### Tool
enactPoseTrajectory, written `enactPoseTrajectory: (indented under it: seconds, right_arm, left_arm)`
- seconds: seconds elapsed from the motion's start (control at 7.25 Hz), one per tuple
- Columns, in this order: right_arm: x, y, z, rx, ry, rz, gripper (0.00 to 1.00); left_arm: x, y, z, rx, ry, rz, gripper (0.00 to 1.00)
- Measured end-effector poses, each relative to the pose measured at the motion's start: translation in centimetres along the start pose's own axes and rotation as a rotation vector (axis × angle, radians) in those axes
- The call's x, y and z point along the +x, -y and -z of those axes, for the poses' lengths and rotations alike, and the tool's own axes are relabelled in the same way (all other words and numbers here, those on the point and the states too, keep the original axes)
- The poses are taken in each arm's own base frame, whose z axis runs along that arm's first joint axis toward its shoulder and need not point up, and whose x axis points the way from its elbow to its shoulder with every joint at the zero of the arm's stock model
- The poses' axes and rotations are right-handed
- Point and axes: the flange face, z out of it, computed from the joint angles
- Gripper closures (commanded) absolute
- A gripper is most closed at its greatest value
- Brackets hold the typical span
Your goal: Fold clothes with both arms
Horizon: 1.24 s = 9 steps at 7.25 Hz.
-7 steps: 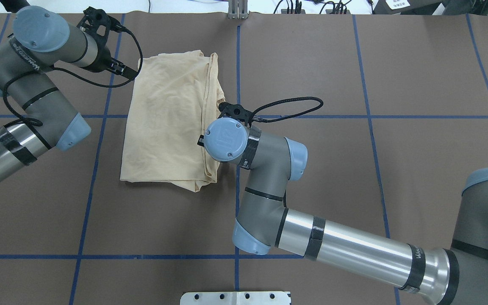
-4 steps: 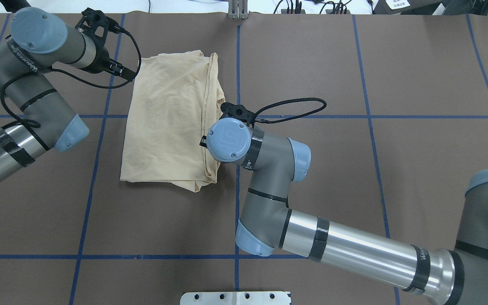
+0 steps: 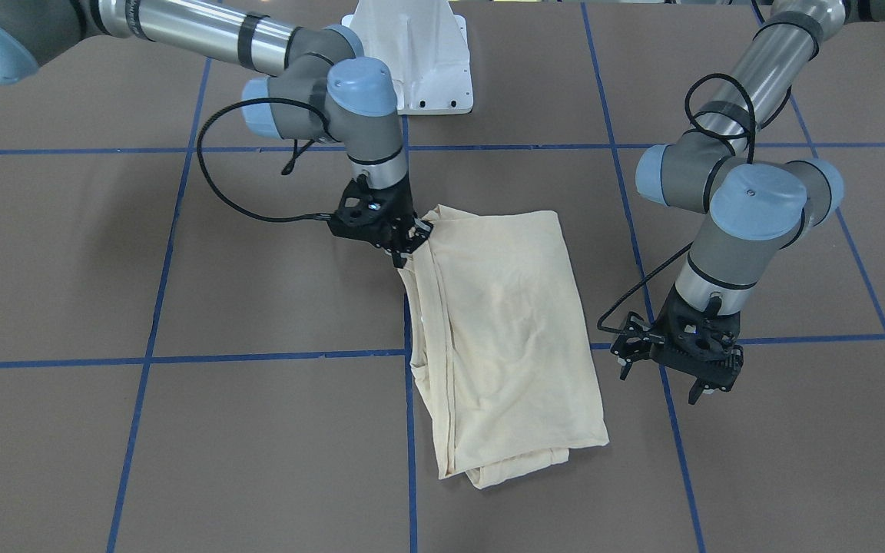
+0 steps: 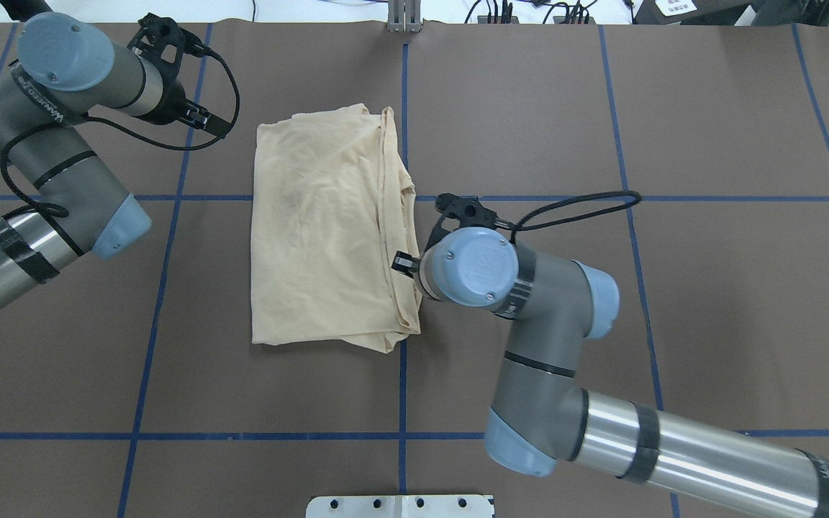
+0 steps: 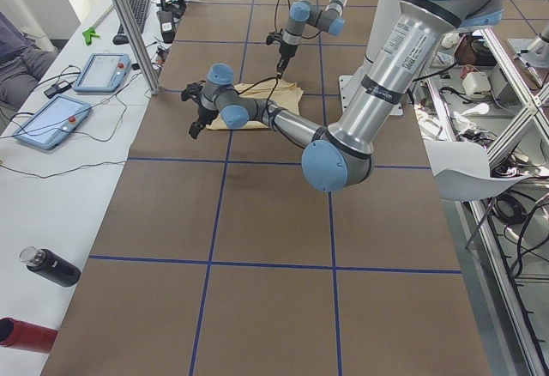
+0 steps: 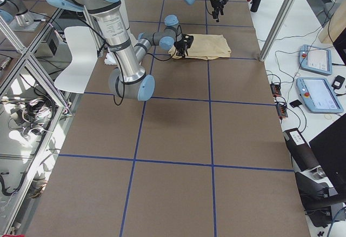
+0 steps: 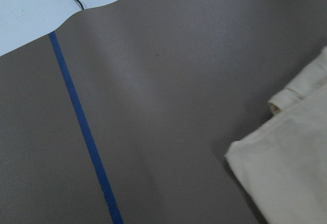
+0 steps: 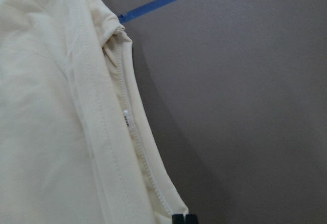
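The pale cream shirt (image 4: 321, 230) lies folded in a tall rectangle on the brown table, with stacked edges along its right side. It also shows in the front view (image 3: 512, 330). No print shows. My right gripper (image 4: 401, 262) is at that right edge, low on the table, shut on the layered hem (image 8: 153, 193); in the front view it (image 3: 412, 240) pinches the shirt's upper left corner. My left gripper (image 3: 677, 376) is open and empty, hovering apart from the shirt's far left corner (image 7: 291, 168). In the overhead view it (image 4: 216, 128) is left of the shirt.
Blue tape lines (image 4: 402, 345) grid the brown table cover. The white pedestal base (image 3: 412, 61) stands on the robot's side. A metal plate (image 4: 400, 506) sits at the near edge. Tablets (image 5: 51, 118) and a dark bottle (image 5: 51, 266) lie on the side bench.
My right gripper has moved right, dragging the folded shirt with it across the table. The shirt now lies apart from my left gripper, which has barely moved.
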Motion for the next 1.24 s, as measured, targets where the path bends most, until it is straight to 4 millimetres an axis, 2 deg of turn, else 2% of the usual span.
enactPoseTrajectory:
  seconds: [0.14,0.28,0.55,0.69,0.97,1.1,1.24]
  right_arm:
    - [1.3,-1.7,0.7,-0.005,-0.007,0.015,0.89]
    - [2.1,-2.8,0.8,-0.006,-0.013,0.026,0.01]
    - [2.4,-3.5,0.8,-0.003,-0.017,0.038,0.0]
    - [1.7,-3.1,0.9,0.002,-0.029,0.045,0.0]
    - [-2.5,-1.0,1.4,0.032,-0.118,0.068,0.0]
    - [-5.1,0.0,0.5,0.038,-0.173,0.078,0.0]
    - [-7.5,1.1,-1.8,0.035,-0.236,0.101,0.0]
  left_arm:
    - [0.0,-0.2,0.1,0.0,-0.001,0.002,0.0]
    - [-0.1,-0.5,0.2,0.0,-0.001,0.002,0.0]
    - [-0.2,-0.8,0.3,-0.001,-0.003,0.002,0.0]
    - [-0.2,-0.9,0.4,-0.001,-0.003,0.002,0.0]
    - [-0.3,-1.4,0.7,0.001,-0.006,0.002,0.0]
    - [-0.2,-1.5,1.0,0.004,-0.009,0.001,0.0]
    - [-0.2,-1.6,1.2,0.006,-0.011,0.0,0.0]
